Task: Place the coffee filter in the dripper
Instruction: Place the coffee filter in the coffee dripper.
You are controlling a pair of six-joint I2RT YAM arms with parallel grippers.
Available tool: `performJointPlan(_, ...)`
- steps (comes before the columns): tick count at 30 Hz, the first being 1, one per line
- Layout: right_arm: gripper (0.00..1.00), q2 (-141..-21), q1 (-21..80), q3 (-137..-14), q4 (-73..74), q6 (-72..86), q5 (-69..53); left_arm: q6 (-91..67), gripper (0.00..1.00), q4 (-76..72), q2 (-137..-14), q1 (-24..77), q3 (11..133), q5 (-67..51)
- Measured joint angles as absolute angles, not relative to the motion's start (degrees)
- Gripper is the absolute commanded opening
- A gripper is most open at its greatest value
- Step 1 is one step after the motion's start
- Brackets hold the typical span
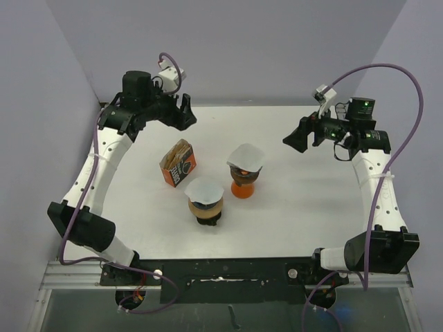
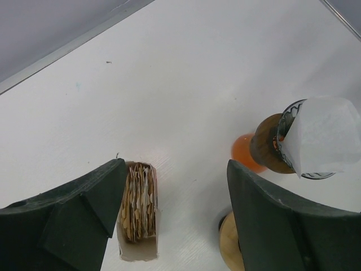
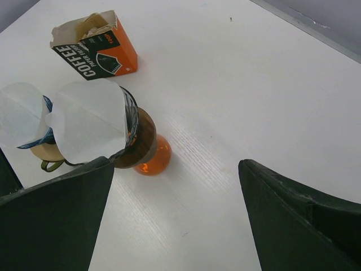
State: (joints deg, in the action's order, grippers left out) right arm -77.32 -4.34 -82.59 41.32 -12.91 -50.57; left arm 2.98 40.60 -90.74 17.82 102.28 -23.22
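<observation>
Top external view: at the middle of the tabletop (image 1: 297, 204), one paper filter (image 1: 203, 188) sits on the nearer brown dripper (image 1: 207, 210), and a second filter (image 1: 246, 158) on the orange dripper (image 1: 243, 187). Judged light, limp, crushable: pinch its rim. Toward the far corners, left gripper (image 1: 187, 112) and right gripper (image 1: 296, 136) gape, empty.

A white counter (image 1: 291, 214) stands between plain pale violet walls (image 1: 235, 41), behind it and at both sides; a metal rail (image 1: 69, 277) runs along its near edge.
</observation>
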Motion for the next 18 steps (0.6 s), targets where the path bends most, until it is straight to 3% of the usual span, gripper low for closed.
performJointPlan(18, 0.97, -76.29, -6.0, -80.23, 44.49, -17.47, -52.38, 2.17, 0.71, 38.87, -87.22, 14.81, 97.12, -24.73)
